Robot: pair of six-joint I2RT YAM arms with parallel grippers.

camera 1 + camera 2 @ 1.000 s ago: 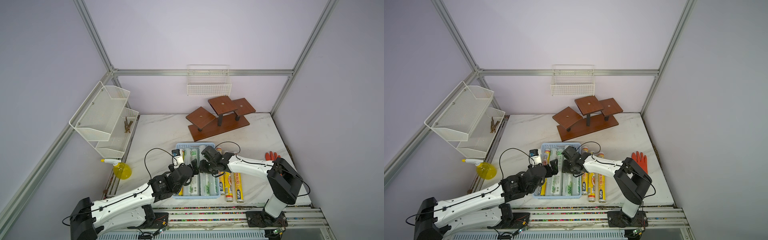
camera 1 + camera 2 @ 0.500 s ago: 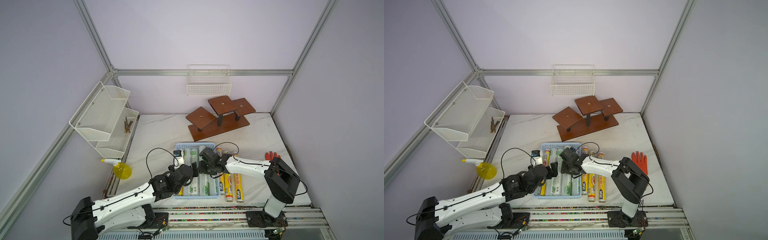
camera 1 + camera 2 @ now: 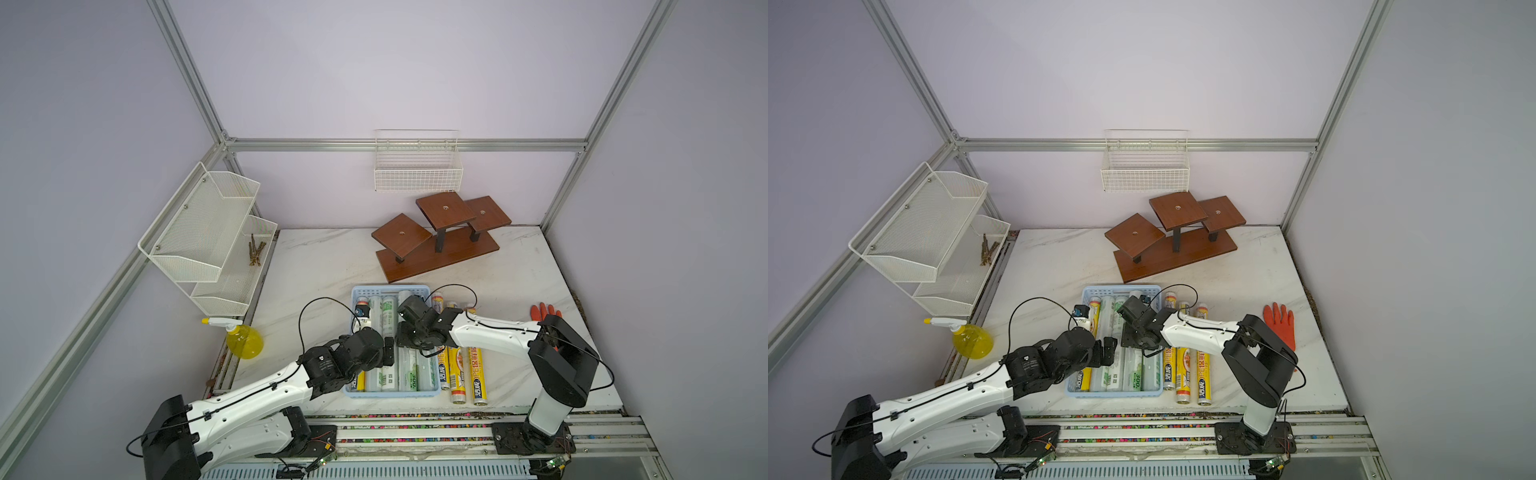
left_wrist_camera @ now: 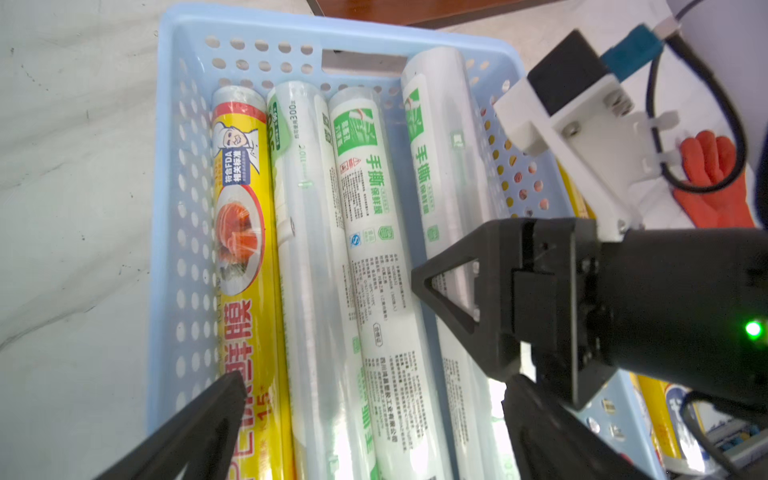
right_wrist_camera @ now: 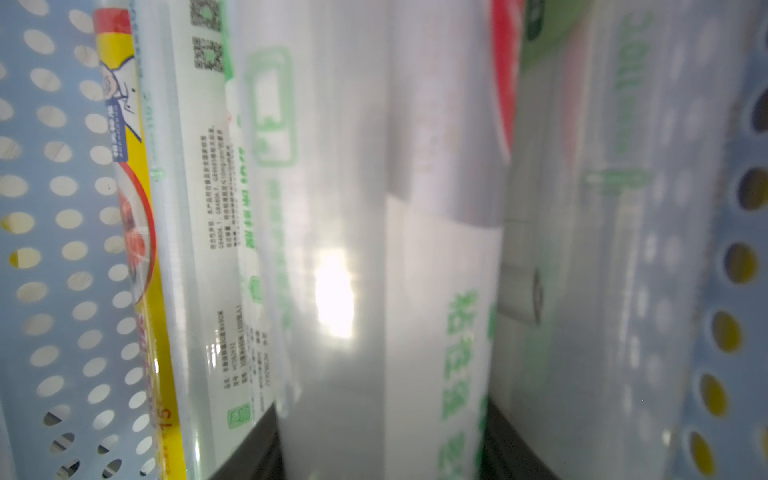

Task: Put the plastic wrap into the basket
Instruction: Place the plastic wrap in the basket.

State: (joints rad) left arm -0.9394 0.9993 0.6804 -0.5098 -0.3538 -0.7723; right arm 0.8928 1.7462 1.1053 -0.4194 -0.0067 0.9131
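Right wrist view, right tool (image 5: 374, 444) half open around whitish roll (image 5: 353, 249) in basket (image 5: 50, 208), left tool (image 4: 374, 380) spread wide, three yellow rolls (image 3: 478, 374) on counter (image 3: 324, 266) at basket's 3 o'clock

Robot lab booth: aluminium frame (image 3: 311, 144), lilac walls (image 3: 374, 62).

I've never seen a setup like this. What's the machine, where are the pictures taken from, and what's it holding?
Two white robot arms work at a white marble table. Two pictures look down from overhead; two come from cameras on the wrists. A light blue perforated plastic basket holds several rolls of plastic wrap; three yellow rolls lie beside it, plus an orange-red rubber glove. The right gripper is half open around a whitish green-printed roll in the basket; the left gripper hangs open, empty.
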